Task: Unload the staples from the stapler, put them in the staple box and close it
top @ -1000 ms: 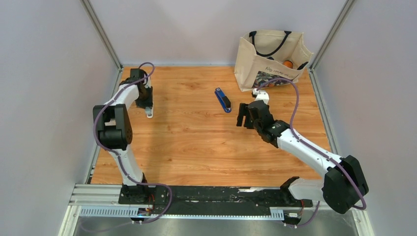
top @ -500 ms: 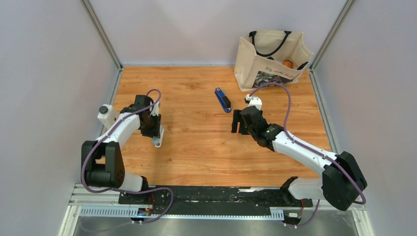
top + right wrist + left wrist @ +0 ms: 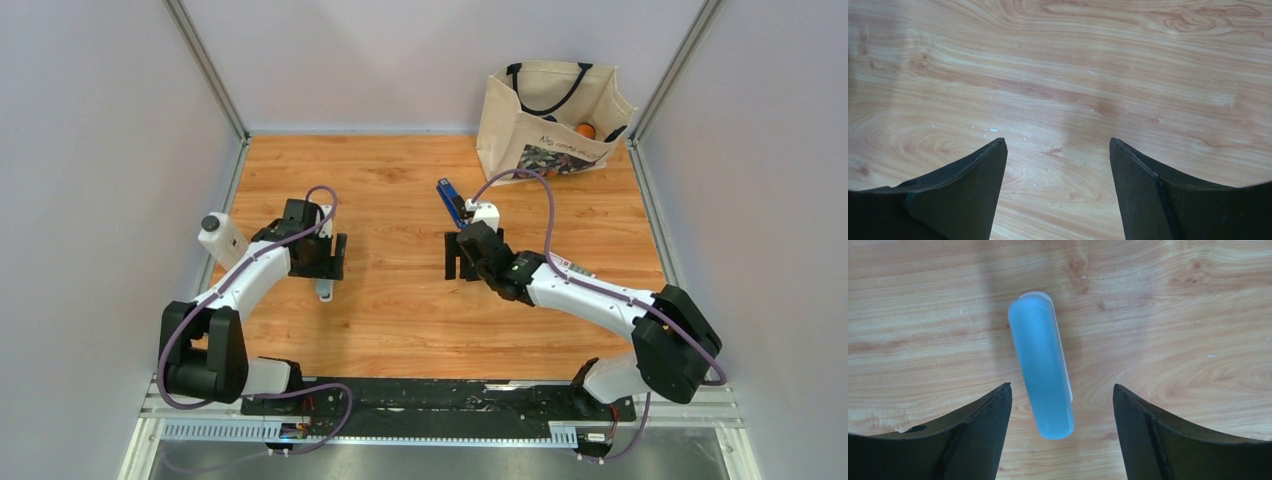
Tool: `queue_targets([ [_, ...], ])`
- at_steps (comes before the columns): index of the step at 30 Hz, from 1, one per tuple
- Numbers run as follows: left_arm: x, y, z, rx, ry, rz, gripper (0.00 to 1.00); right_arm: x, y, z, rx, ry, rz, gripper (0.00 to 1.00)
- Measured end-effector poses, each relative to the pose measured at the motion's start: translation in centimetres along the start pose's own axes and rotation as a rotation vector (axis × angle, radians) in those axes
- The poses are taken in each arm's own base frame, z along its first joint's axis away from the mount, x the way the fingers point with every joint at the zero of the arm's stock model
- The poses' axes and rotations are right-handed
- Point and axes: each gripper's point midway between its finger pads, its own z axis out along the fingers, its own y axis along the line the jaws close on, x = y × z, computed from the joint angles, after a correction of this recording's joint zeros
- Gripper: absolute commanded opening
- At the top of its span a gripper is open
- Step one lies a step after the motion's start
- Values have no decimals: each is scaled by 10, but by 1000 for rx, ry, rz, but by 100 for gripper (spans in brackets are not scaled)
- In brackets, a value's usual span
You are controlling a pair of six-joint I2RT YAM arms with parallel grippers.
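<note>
The stapler (image 3: 447, 196), blue with a black top, lies on the wooden table (image 3: 390, 320) behind the centre, its near end hidden by my right wrist. My right gripper (image 3: 458, 268) hangs just in front of it, open over bare wood (image 3: 1058, 142). My left gripper (image 3: 325, 272) is open at the centre left. A pale blue rounded elongated piece (image 3: 1042, 365) lies on the table between its fingers without touching them; it also shows from above as the pale piece (image 3: 323, 291). The staples lie at the right of the table, partly hidden by my right arm.
A cream tote bag (image 3: 548, 118) with black handles stands at the back right and holds an orange thing. Grey walls and metal posts close in the table on three sides. Tiny pale specks (image 3: 989, 130) dot the wood under the right gripper.
My left arm swung from the back left toward the near centre with the pale piece, then opened and left it on the table. My right gripper moved left, in front of the stapler.
</note>
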Motion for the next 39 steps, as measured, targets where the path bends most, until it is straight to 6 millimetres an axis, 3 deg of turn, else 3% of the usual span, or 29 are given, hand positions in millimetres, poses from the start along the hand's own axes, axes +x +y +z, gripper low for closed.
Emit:
queue_targets([
  [6, -9, -15, -20, 71, -58, 5, 84, -4, 22, 3, -25, 3, -2, 83],
  [11, -42, -22, -57, 101, -146, 32, 84, -8, 52, 15, -17, 28, -23, 86],
  [16, -69, -2, -103, 84, -280, -11, 85, -13, 116, 27, -67, 30, -78, 87],
  [21, -74, 24, -132, 40, -332, -45, 85, -8, 170, 37, -129, 39, -115, 86],
  [30, -50, 56, -139, 98, -278, -125, 86, 11, 236, 58, -192, 79, -167, 84],
  [34, -49, 67, -137, 148, -234, -162, 86, 17, 262, 62, -222, 76, -177, 83],
  [39, -40, 68, -128, 200, -178, -172, 86, 32, 278, 68, -241, 91, -184, 82],
])
